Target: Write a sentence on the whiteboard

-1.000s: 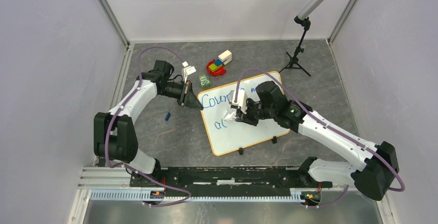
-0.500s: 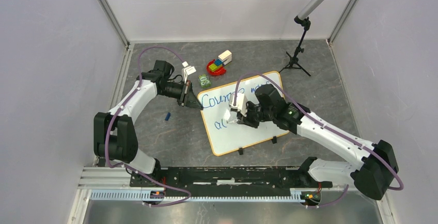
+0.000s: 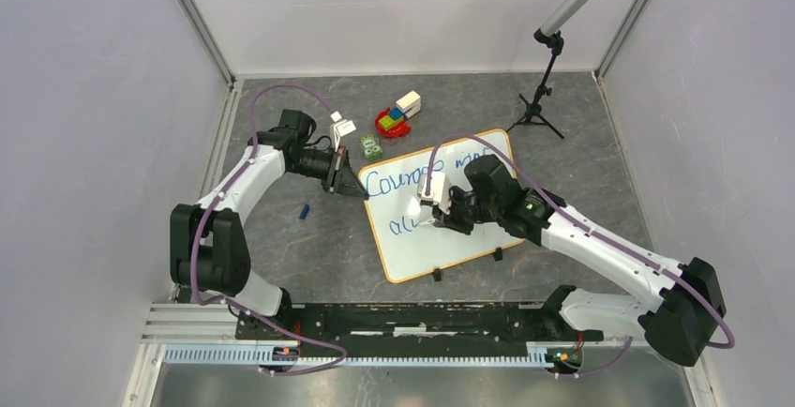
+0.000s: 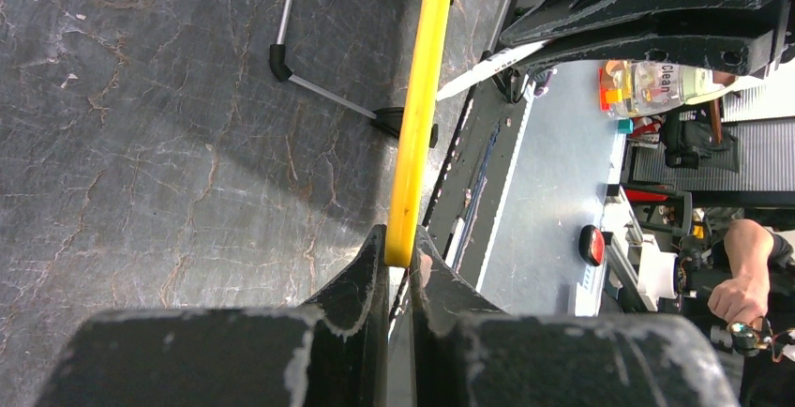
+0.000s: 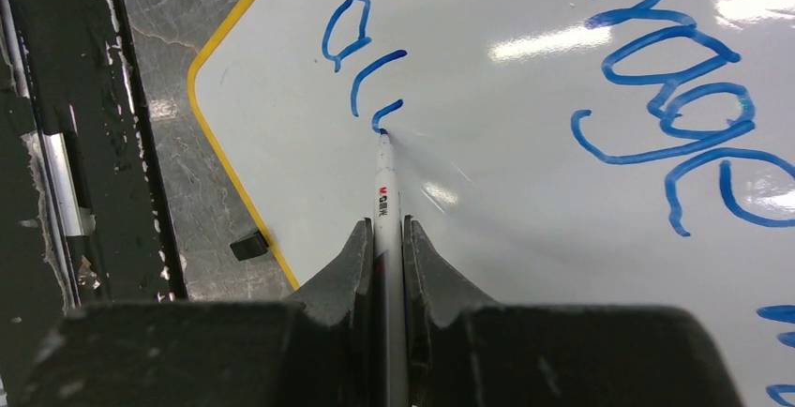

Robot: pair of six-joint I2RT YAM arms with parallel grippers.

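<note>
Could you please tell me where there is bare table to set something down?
Bare table lies right of the whiteboard, nearer than the tripod, and between the left arm and the whiteboard's left rim. The toy blocks sit beyond the whiteboard.

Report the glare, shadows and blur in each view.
Right wrist: bright glare streaks the whiteboard above the blue writing; the marker throws a soft grey shadow to its right; the dark near foreground is soft. Left wrist: the board's yellow rim is sharp, with the table shaded beside it. Top external: even light, but the writing is small.
</note>
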